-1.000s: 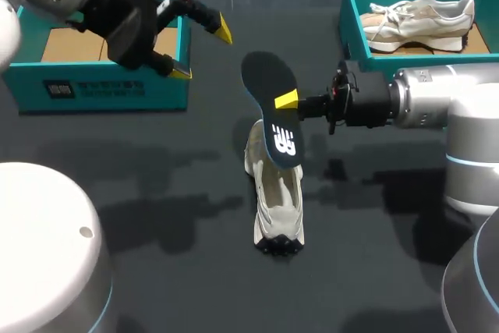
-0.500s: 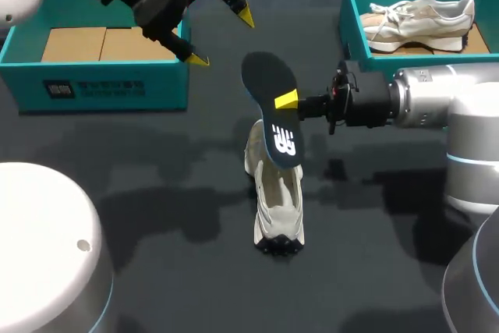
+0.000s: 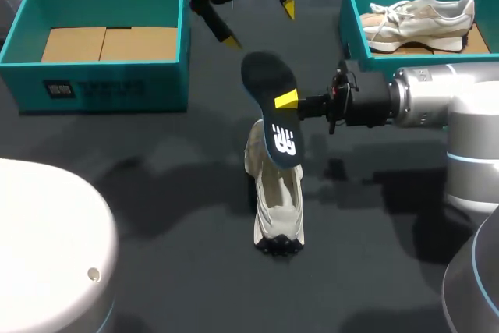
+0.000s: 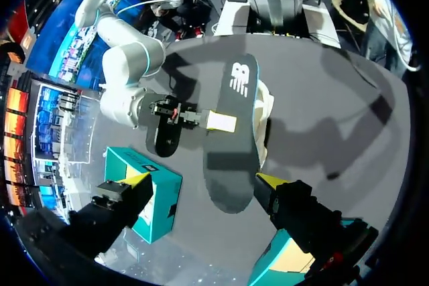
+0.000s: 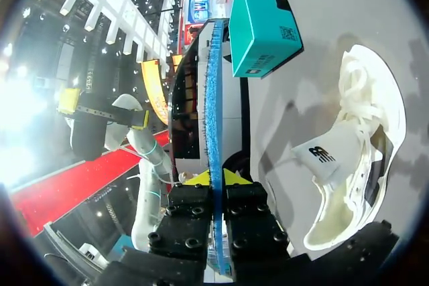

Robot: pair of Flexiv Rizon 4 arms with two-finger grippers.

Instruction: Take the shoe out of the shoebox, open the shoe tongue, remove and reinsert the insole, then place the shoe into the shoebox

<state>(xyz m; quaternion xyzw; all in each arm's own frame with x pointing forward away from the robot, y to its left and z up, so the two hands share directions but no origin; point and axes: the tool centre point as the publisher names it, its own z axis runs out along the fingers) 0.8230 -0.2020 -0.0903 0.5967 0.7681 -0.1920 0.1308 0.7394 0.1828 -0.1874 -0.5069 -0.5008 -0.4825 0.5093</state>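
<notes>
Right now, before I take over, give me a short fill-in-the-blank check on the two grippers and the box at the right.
1. The right gripper is shut on the ____.
2. The left gripper hangs above the table's far side with its fingers ____.
3. The box at the right holds a pale ____.
Missing words: insole; open; shoe.

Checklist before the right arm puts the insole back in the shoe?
1. Right gripper shut on insole: ok.
2. Shoe on the table, opening up: ok.
3. Tongue pulled clear of the opening: ok.
4. Left gripper open, holding nothing: ok.
5. Shoe braced by a gripper: not ok, neither holds it.
6. Insole end lined up with the opening: cannot tell.
</notes>
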